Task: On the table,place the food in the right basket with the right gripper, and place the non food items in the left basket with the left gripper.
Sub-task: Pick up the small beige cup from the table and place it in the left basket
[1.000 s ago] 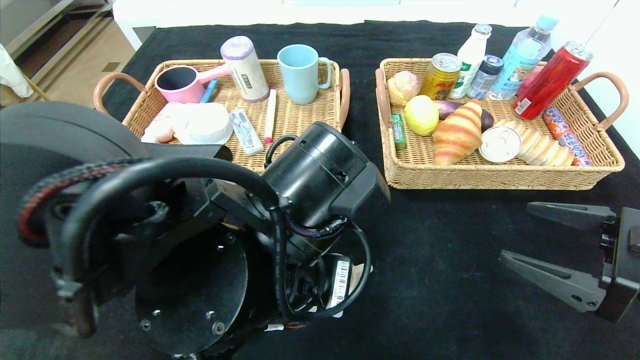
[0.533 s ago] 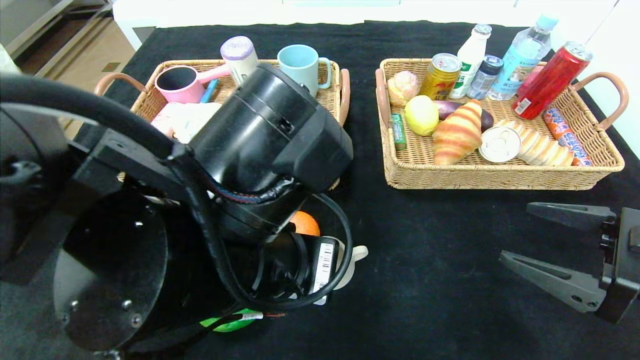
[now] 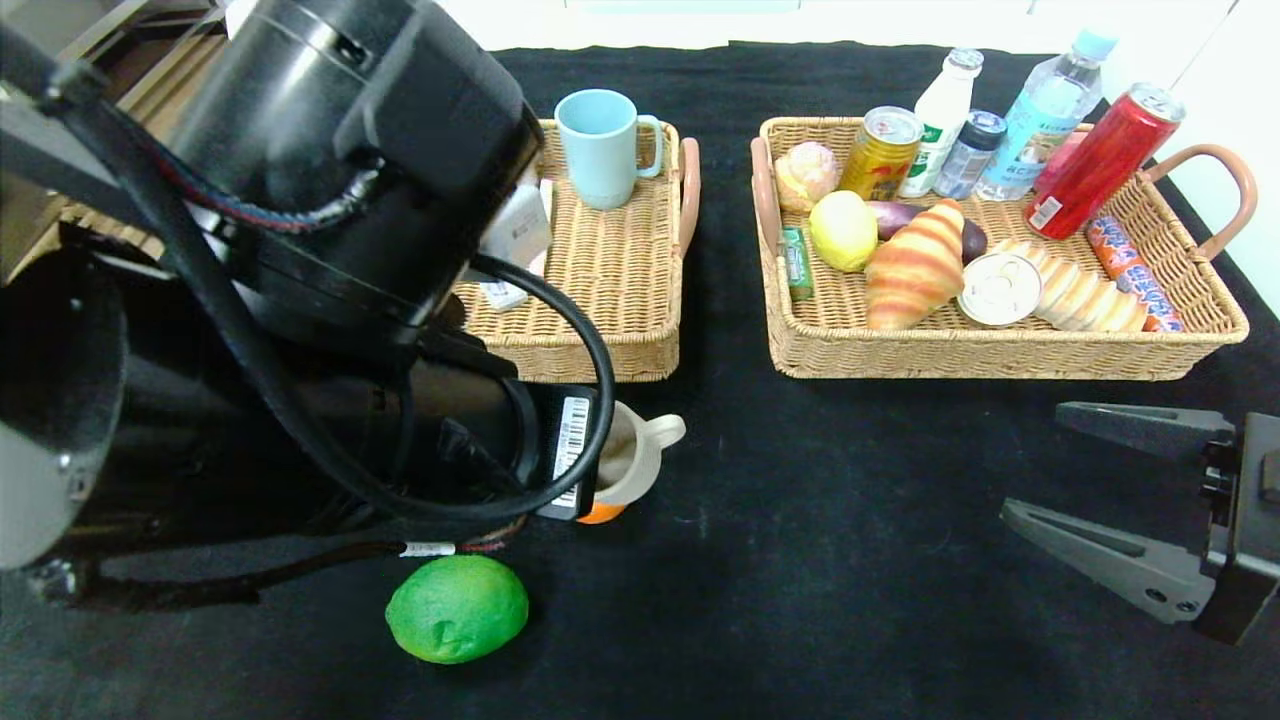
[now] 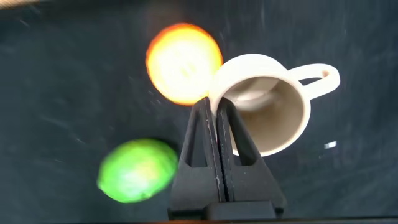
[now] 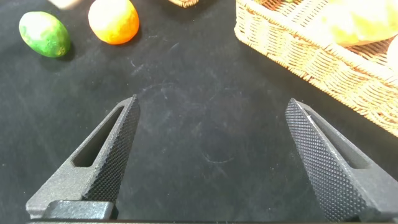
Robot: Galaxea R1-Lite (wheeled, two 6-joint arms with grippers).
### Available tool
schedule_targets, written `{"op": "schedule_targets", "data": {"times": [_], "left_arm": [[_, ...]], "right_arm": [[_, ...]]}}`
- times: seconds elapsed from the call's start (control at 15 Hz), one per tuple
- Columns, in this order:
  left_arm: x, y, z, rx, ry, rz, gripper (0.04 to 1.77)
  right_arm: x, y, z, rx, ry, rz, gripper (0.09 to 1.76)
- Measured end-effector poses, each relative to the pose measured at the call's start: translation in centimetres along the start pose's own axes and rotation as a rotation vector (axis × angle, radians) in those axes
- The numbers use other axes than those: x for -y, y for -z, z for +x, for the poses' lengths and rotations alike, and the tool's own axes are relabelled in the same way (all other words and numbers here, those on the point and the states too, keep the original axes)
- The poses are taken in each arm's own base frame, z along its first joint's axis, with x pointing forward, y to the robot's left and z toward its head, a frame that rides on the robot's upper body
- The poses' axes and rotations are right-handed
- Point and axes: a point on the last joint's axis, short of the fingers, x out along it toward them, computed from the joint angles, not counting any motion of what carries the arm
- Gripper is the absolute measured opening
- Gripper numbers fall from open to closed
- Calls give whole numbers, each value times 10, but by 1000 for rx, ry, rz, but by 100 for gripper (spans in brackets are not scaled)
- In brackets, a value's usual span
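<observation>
My left gripper (image 4: 216,107) is shut on the rim of a cream mug (image 4: 267,102), one finger inside and one outside. The mug is tilted and held above the black table. In the head view the mug (image 3: 632,458) shows just in front of the left basket (image 3: 610,300), and my left arm hides the gripper itself. An orange (image 4: 183,62) and a green lime (image 4: 137,169) lie on the table below; both also show in the head view, the orange (image 3: 600,514) and the lime (image 3: 457,607). My right gripper (image 3: 1032,462) is open and empty in front of the right basket (image 3: 1000,352).
The left basket holds a blue cup (image 3: 600,145) and other items mostly hidden by my left arm. The right basket is full of food: a croissant (image 3: 915,262), cans, bottles, bread. Open black table lies between the two grippers.
My left arm has swung up and toward the back left, bringing the mug closer to the left basket. The green lime has come into view. The right gripper has not moved.
</observation>
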Motion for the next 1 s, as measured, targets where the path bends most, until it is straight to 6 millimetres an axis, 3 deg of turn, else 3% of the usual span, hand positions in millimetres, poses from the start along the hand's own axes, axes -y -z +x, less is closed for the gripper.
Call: {"op": "schedule_targets", "data": {"times": [0.33, 1.0], "left_arm": [[-13, -20, -5, 72, 15, 3, 11], [-45, -47, 12, 187, -36, -10, 11]], "right_arm": [[0, -1, 0, 3, 3, -2, 171], [0, -2, -1, 6, 5, -4, 171]]}}
